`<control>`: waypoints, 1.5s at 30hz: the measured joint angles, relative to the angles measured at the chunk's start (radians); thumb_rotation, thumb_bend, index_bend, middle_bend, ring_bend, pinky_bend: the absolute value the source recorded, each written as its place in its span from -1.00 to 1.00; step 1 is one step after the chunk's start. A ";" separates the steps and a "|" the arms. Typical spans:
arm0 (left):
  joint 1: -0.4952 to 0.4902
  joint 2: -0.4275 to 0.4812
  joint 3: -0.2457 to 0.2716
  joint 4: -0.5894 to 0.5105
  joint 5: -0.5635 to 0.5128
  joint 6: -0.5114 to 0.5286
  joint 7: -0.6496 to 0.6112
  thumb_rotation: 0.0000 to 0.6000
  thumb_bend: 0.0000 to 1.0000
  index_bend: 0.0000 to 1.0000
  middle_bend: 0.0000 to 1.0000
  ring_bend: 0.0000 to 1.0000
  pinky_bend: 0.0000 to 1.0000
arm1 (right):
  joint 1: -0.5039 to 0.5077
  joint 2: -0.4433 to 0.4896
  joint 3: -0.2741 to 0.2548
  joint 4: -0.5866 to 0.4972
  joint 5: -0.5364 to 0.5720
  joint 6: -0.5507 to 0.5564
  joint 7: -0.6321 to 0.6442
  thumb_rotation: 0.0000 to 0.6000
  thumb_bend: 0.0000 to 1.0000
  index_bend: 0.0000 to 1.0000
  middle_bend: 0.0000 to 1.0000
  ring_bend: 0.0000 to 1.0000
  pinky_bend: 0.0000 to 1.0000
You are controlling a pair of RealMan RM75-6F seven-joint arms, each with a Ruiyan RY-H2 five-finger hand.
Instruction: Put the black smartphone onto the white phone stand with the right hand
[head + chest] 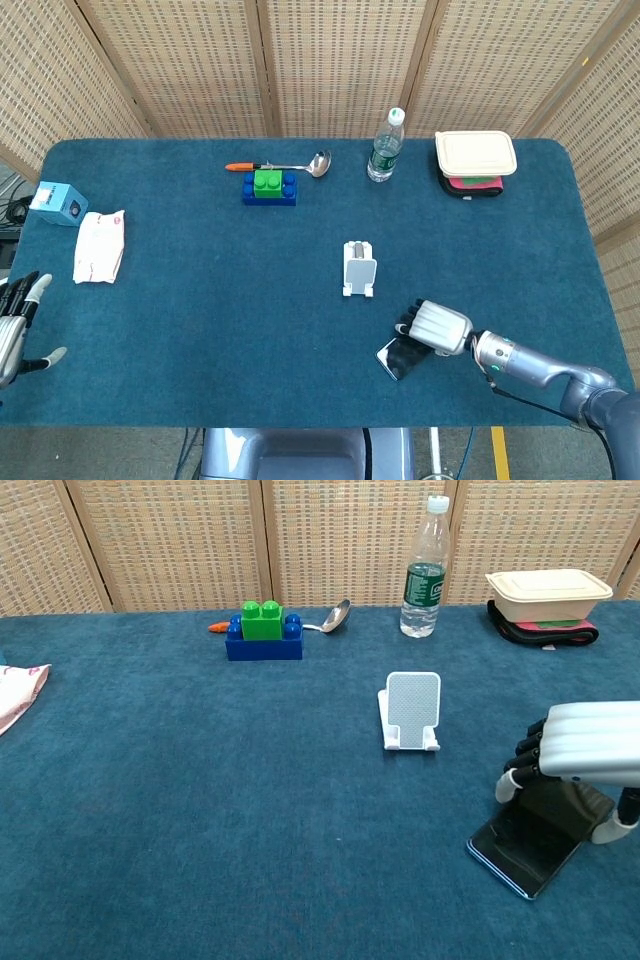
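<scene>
Black smartphone [398, 356], white stand [358, 268] (teal tablecloth [200, 300])

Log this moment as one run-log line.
phase: grasping | right hand: fingers curled over black smartphone, one end tilted up, near end on table | white phone stand: empty | left hand: idle, open

Both views are bright and evenly lit, with diffuse light from overhead. Shadows are soft and short, pooled under the right hand [585, 745] and beside the stand [411, 712]. The bottle [425, 568] carries small highlights. Focus is sharp throughout, with no motion blur.
</scene>
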 measured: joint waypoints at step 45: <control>-0.021 0.013 0.030 -0.004 0.024 -0.051 -0.043 1.00 -1.00 -1.00 -1.00 -1.00 -1.00 | 0.104 0.142 0.323 -0.403 0.062 -0.123 -1.342 1.00 0.55 0.13 0.09 0.02 -0.07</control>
